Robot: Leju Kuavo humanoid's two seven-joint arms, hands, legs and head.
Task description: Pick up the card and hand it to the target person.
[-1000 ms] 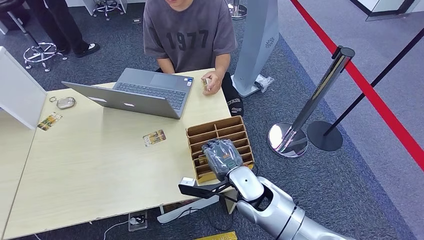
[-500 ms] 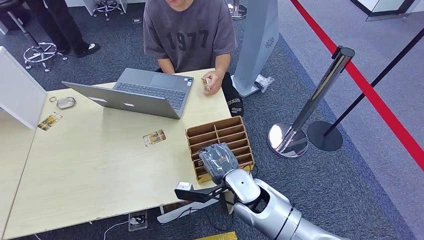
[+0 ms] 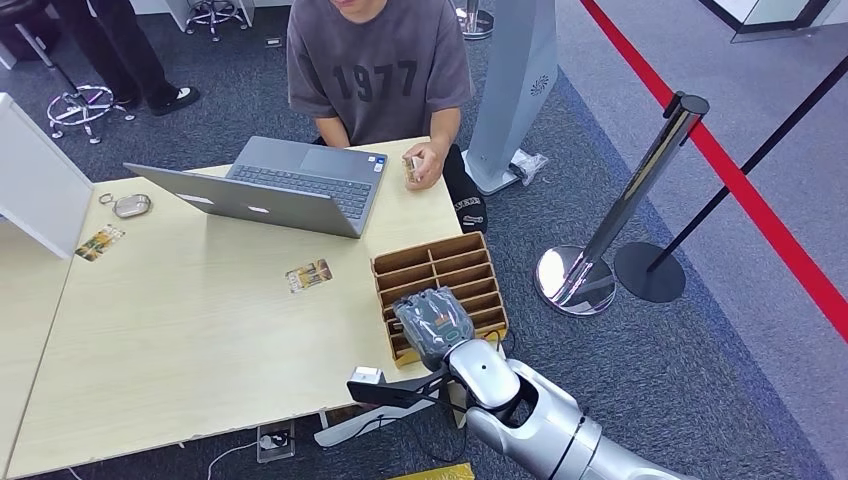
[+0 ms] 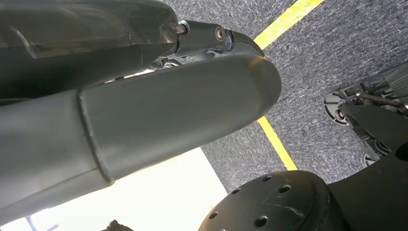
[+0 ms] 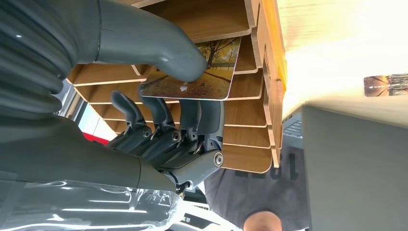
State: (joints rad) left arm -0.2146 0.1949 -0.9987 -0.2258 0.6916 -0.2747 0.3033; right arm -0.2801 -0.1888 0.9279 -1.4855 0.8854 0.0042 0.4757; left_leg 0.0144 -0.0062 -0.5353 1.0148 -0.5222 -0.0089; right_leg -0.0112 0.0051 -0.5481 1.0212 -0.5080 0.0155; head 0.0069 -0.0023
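Note:
My right hand (image 3: pixel 435 325) hangs over the near end of the wooden slotted card holder (image 3: pixel 440 262) at the table's right edge. In the right wrist view the right hand (image 5: pixel 120 43) pinches a card (image 5: pixel 202 72) with an autumn-tree picture; the thumb presses on its face and the dark fingers (image 5: pixel 159 130) curl behind it. The card sits at the mouth of a slot (image 5: pixel 240 86). The person (image 3: pixel 378 70) in a grey shirt sits at the far side, one hand (image 3: pixel 422 165) holding another card. My left hand (image 4: pixel 168 110) hangs over the carpet, its fingers hard to read.
An open laptop (image 3: pixel 290 185) stands in front of the person. One loose card (image 3: pixel 308 275) lies mid-table, another (image 3: pixel 99 242) at the left edge. A chrome stanchion (image 3: pixel 620 230) and a black post stand to the right, beside a red barrier belt.
My right hand has drawn slightly back and down toward the near end of the card holder. The person and the things on the table have stayed put.

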